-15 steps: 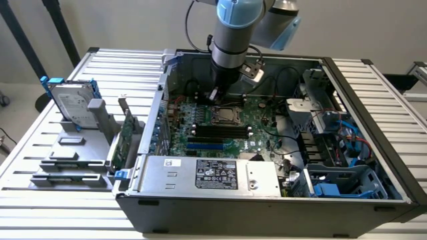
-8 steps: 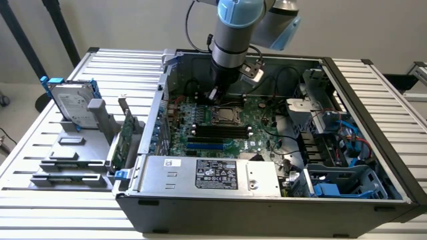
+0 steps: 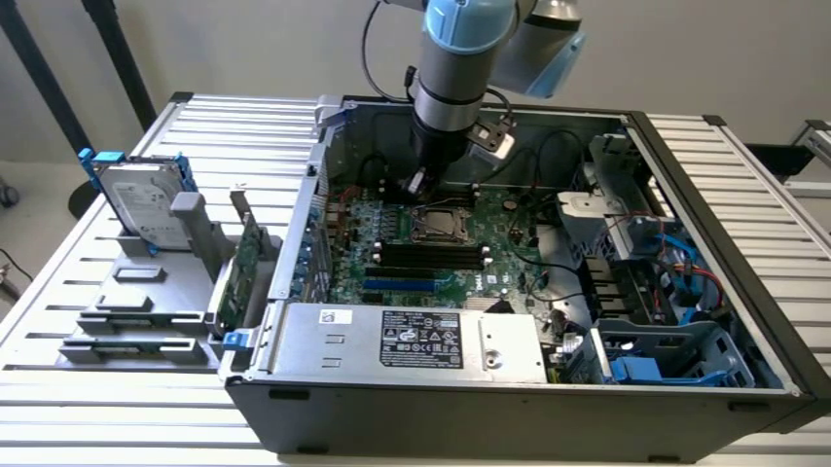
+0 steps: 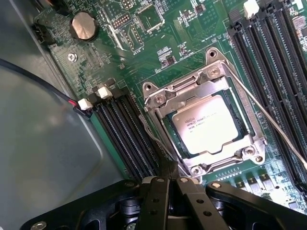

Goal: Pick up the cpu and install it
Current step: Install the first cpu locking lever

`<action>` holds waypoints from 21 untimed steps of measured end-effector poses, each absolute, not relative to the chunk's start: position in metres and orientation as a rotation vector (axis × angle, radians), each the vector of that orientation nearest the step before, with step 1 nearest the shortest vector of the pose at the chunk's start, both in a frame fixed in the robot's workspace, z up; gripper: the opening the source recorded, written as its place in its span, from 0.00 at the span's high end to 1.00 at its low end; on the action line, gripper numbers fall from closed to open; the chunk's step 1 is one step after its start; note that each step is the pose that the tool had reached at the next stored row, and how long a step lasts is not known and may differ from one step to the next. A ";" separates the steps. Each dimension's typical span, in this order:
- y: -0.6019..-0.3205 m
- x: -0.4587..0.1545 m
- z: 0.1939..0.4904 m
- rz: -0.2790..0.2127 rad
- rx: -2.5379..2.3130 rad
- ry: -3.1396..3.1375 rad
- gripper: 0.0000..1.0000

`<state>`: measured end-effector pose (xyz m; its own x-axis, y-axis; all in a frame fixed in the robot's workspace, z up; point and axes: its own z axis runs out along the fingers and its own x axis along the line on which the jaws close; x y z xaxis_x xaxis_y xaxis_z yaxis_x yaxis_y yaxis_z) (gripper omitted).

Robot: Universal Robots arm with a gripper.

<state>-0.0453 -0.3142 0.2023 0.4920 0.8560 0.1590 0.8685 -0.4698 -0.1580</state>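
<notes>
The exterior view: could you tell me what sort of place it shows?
Probably a robotics lab bench for computer assembly: an open PC case lies on a slatted metal table, a robot arm reaches over its motherboard, and a grey rack holds a hard drive.

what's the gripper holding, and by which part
Not the cpu: it lies in the socket frame. The shut gripper sits at the socket's wire lever; a pinch cannot be told.

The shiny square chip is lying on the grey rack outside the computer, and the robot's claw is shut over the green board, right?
No. The chip sits in the metal frame on the green board, not on the rack outside, as the wrist view shows. The claw is shut over the board.
</notes>
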 end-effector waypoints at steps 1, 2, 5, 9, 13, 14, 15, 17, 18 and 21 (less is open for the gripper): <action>-0.314 -0.045 0.202 -0.084 -2.519 -1.480 0.89; -0.314 -0.044 0.202 -0.084 -2.519 -1.481 0.89; -0.314 -0.043 0.202 -0.084 -2.517 -1.483 0.89; -0.314 -0.041 0.202 -0.083 -2.515 -1.487 0.89; -0.314 -0.039 0.201 -0.082 -2.512 -1.493 0.89; -0.314 -0.039 0.201 -0.082 -2.510 -1.495 0.89; -0.314 -0.039 0.201 -0.082 -2.509 -1.497 0.89; -0.314 -0.038 0.201 -0.081 -2.507 -1.501 0.89; -0.314 -0.038 0.201 -0.081 -2.505 -1.504 0.89; -0.314 -0.037 0.201 -0.080 -2.501 -1.510 0.89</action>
